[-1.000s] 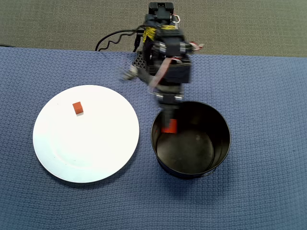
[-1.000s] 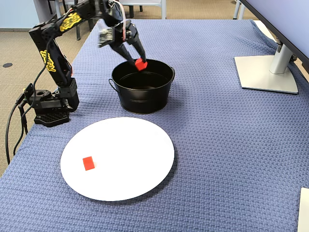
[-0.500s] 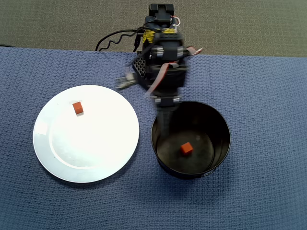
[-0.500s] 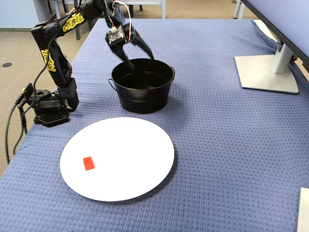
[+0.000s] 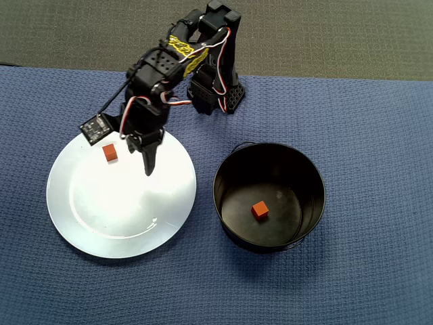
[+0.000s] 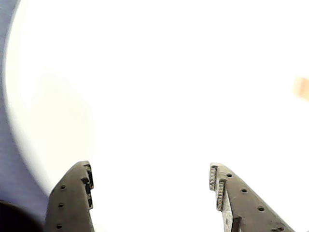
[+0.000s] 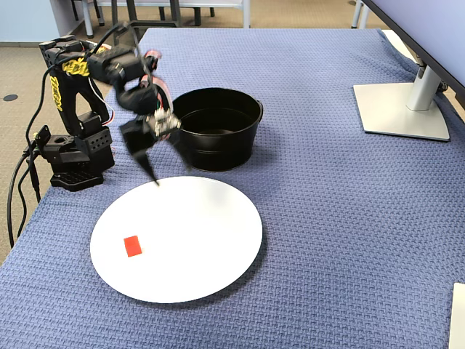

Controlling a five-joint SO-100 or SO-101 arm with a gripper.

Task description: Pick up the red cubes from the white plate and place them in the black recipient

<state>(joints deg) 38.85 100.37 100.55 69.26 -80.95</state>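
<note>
One red cube (image 5: 109, 152) lies on the white plate (image 5: 122, 210) near its upper left rim. It also shows in the fixed view (image 7: 132, 246) and as a faint orange blur at the right edge of the wrist view (image 6: 301, 88). A second red cube (image 5: 260, 210) lies on the floor of the black pot (image 5: 306, 177), right of the plate. My gripper (image 5: 143, 157) hovers over the plate's upper part, just right of the plate's cube, not touching it. In the wrist view the gripper (image 6: 149, 169) is open and empty, jaws wide apart over the white plate (image 6: 159, 72).
The arm's base (image 5: 216, 95) stands behind plate and pot on a blue woven cloth (image 5: 365, 135). A monitor foot (image 7: 403, 109) stands at the far right in the fixed view. The pot (image 7: 218, 127) is close behind the gripper there.
</note>
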